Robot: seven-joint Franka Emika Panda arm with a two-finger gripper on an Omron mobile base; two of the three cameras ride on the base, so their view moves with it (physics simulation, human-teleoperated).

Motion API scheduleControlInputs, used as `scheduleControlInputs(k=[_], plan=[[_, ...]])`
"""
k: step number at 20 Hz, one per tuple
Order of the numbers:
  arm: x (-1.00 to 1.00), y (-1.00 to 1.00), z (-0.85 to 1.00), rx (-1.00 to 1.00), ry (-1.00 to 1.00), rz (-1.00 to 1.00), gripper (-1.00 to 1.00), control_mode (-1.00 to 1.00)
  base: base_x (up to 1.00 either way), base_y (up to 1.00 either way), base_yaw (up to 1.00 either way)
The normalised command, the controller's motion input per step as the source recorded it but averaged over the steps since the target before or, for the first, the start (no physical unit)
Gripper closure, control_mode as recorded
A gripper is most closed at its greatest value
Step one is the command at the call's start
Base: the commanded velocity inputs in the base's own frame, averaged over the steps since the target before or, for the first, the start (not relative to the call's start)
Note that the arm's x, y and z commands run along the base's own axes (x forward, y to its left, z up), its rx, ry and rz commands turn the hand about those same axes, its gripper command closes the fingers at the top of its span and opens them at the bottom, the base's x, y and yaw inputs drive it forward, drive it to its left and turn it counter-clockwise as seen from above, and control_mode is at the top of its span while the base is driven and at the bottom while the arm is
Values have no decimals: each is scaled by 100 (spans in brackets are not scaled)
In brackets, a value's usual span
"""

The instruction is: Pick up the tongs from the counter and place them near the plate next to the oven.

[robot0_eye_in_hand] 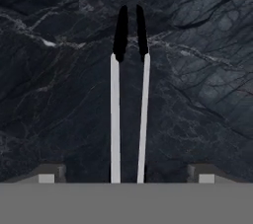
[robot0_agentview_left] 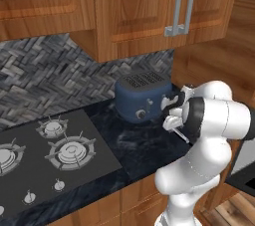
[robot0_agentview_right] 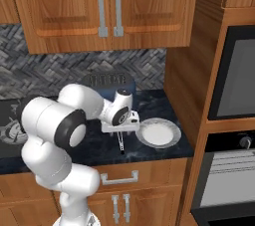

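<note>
The tongs [robot0_eye_in_hand: 128,104], two silver arms with black tips, run straight out between my fingertips, with a wide gap to each side of them. My gripper [robot0_eye_in_hand: 126,176] is open and touches nothing. Seen from the right base, the tongs [robot0_agentview_right: 121,143] lie flat under the gripper [robot0_agentview_right: 121,129] on the black marbled counter [robot0_agentview_right: 94,148], their tip toward its front edge. They are just left of the pale round plate [robot0_agentview_right: 158,133]. The oven [robot0_agentview_right: 239,75] sits in the wooden column to the plate's right. From the left base, the tongs [robot0_agentview_left: 182,135] slant below the gripper [robot0_agentview_left: 172,123].
A blue toaster [robot0_agentview_left: 142,95] stands against the backsplash behind my hand. The gas hob [robot0_agentview_left: 50,155] takes up the counter's left part. Wall cabinets [robot0_agentview_right: 109,6] hang overhead. The wooden oven column [robot0_agentview_right: 189,80] closes off the right side.
</note>
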Motion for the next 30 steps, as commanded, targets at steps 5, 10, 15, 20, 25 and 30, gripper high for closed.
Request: scheduleControlInputs(k=[5, 10, 15, 20, 25, 30], plan=[[-77, 0, 94, 0, -11, 0, -100, -100, 0, 0, 0], [-88, 0, 100, 0, -4, 0, -100, -100, 0, 0, 0], [-99, 0, 98, 0, 0, 0, -100, -100, 0, 0, 0], [-100, 16, 74, 0, 0, -7, -100, -100, 0, 0, 0], [-100, 52, 90, 0, -1, -12, -100, -100, 0, 0, 0], [-99, 61, 80, 0, -7, -7, -100, -100, 0, 0, 0]])
